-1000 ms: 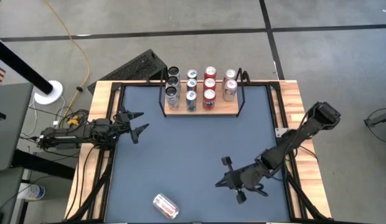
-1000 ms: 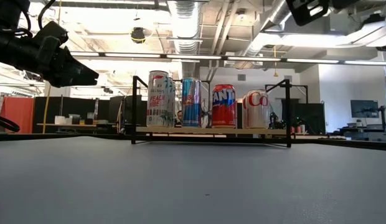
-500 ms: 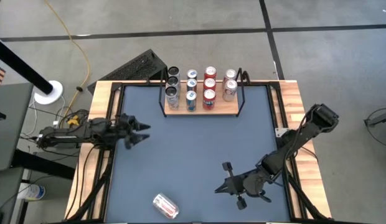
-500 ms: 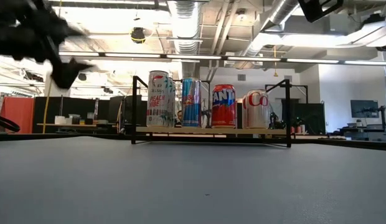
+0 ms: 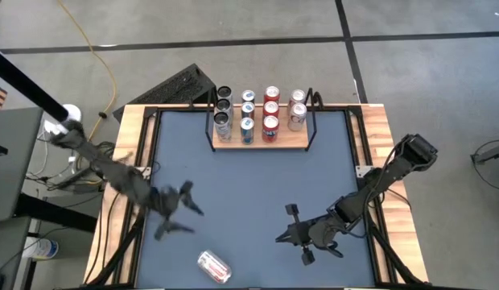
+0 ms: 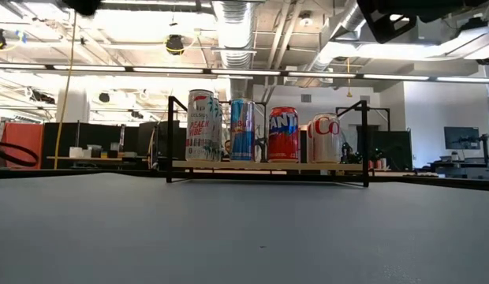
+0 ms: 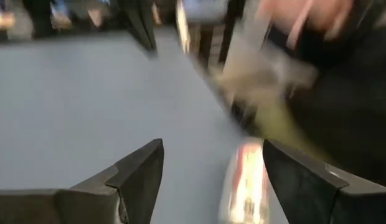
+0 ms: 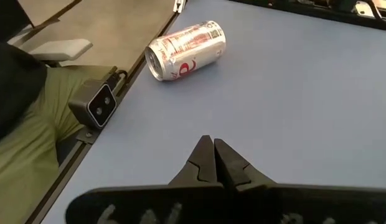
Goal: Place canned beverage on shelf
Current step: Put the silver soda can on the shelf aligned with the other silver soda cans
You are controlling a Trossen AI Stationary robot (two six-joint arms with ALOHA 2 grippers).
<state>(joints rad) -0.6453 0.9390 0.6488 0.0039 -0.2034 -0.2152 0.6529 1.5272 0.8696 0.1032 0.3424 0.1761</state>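
Note:
A silver and red can [image 5: 213, 266] lies on its side on the blue table top near the front edge; it also shows in the right wrist view [image 8: 185, 50] and, blurred, in the left wrist view [image 7: 243, 186]. My left gripper [image 5: 183, 216] hovers open just up-table and to the left of the can, pointing toward it. My right gripper [image 5: 280, 238] is shut and holds nothing, to the right of the can, pointing at it [image 8: 213, 146]. The shelf [image 5: 261, 142], a light-wood board with black wire ends, stands at the far edge with several cans upright on it [image 6: 268, 166].
Wooden rails [image 5: 125, 161] border the blue mat on the left and right. A small grey camera [image 8: 96, 102] sits at the near edge, and a person's green trouser leg [image 8: 31, 143] shows just beyond it. Open mat lies between the lying can and the shelf.
My left gripper has swung from the table's left edge toward the near edge and the lying can, rising out of the low view as it went. The can and the cans on the shelf have stayed put.

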